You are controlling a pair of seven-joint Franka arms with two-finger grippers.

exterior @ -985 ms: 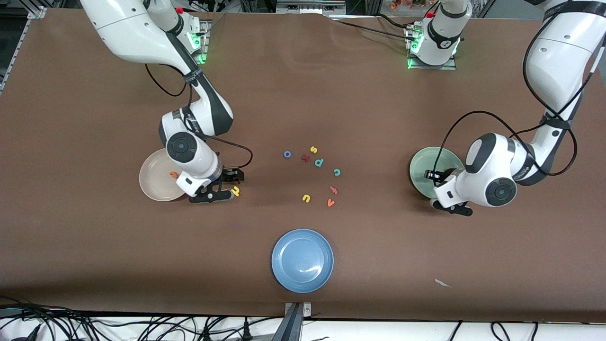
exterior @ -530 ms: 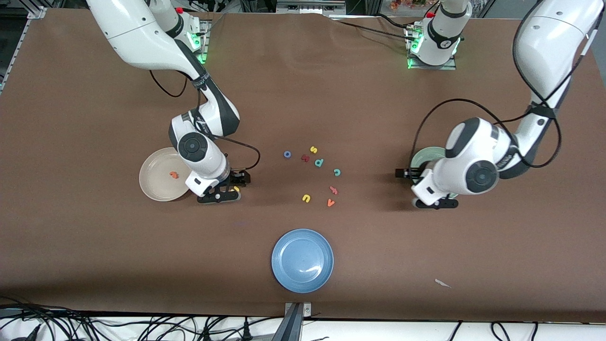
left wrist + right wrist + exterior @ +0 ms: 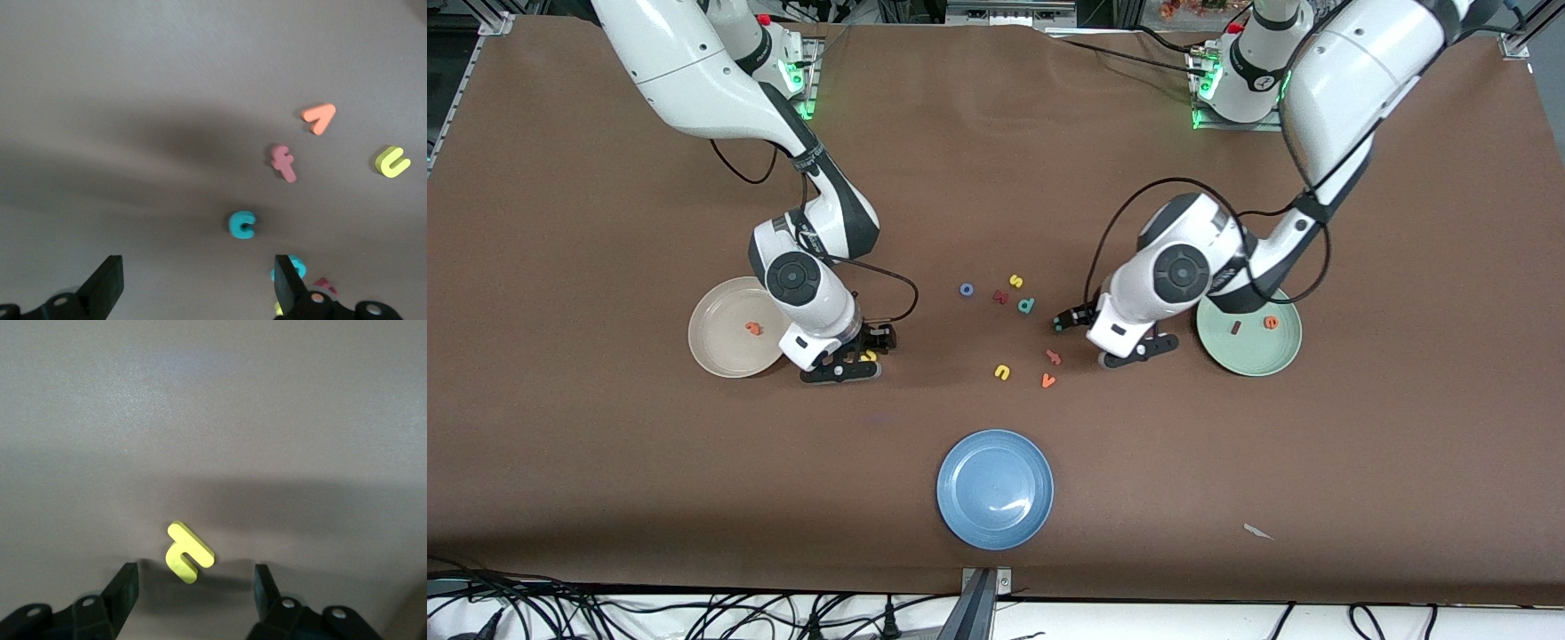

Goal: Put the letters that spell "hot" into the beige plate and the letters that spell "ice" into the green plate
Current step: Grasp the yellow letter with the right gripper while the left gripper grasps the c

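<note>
The beige plate (image 3: 713,351) holds the orange t (image 3: 754,328). Beside it, toward the table's middle, the yellow h (image 3: 868,356) (image 3: 189,552) lies flat on the table. My right gripper (image 3: 860,356) (image 3: 195,588) stands open low over it, one finger on each side and neither touching. The green plate (image 3: 1249,360) holds the maroon i (image 3: 1235,327) and the orange e (image 3: 1271,323). My left gripper (image 3: 1100,340) (image 3: 197,288) is open and empty beside the teal c (image 3: 1058,325) (image 3: 241,224). The blue o (image 3: 967,290) lies at the letter cluster's edge.
Loose letters lie mid-table: yellow s (image 3: 1016,281), a dark red letter (image 3: 1000,297), teal p (image 3: 1026,306), pink f (image 3: 1054,357) (image 3: 283,163), orange v (image 3: 1048,381) (image 3: 319,118), yellow u (image 3: 1002,372) (image 3: 392,161). A blue plate (image 3: 995,511) sits nearer the front camera.
My left arm swung from over the green plate to the teal c, leaving the i in that plate. My right gripper shifted slightly over the yellow h and its jaws narrowed a little.
</note>
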